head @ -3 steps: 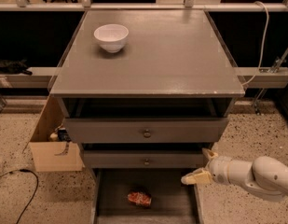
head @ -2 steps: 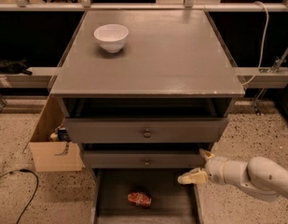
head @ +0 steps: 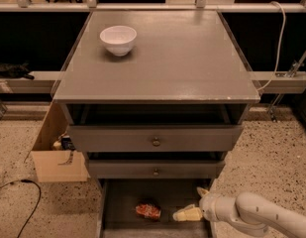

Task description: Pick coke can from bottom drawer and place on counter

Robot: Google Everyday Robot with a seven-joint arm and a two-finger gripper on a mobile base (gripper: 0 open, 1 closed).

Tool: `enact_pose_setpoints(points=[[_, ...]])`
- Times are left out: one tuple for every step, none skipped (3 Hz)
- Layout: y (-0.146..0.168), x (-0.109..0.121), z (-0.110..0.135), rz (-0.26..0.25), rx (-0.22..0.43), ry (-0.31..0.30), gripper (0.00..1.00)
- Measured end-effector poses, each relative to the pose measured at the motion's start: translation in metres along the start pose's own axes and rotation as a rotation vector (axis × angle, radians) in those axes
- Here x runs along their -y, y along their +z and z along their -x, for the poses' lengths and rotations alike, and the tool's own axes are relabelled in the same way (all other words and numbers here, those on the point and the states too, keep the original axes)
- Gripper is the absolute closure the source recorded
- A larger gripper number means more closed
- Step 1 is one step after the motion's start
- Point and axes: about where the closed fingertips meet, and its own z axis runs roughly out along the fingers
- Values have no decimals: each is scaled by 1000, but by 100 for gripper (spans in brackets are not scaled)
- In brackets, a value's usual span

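The coke can (head: 148, 210) is a small red object lying on the dark floor of the open bottom drawer (head: 124, 198), near the middle. My gripper (head: 188, 204) reaches in from the lower right on a white arm. It hangs over the right part of the drawer, a short way right of the can and not touching it. Its pale fingers (head: 186, 214) are spread open and hold nothing. The counter (head: 172, 58) is the flat grey cabinet top above the two upper drawers.
A white bowl (head: 118, 39) stands on the counter's far left. The two upper drawers with brass knobs (head: 156, 142) overhang the back of the bottom drawer. An open cardboard box (head: 56, 155) stands left of the cabinet, with a black cable (head: 24, 192) on the speckled floor.
My gripper has moved left and well down, over the bottom drawer and closer to the can. The can and bowl have not moved.
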Motion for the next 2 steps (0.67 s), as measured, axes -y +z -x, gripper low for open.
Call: enact_pose_setpoints(points=[[0,0,0,0,0,0,0],[32,3,-13,-2,-12,72,0]])
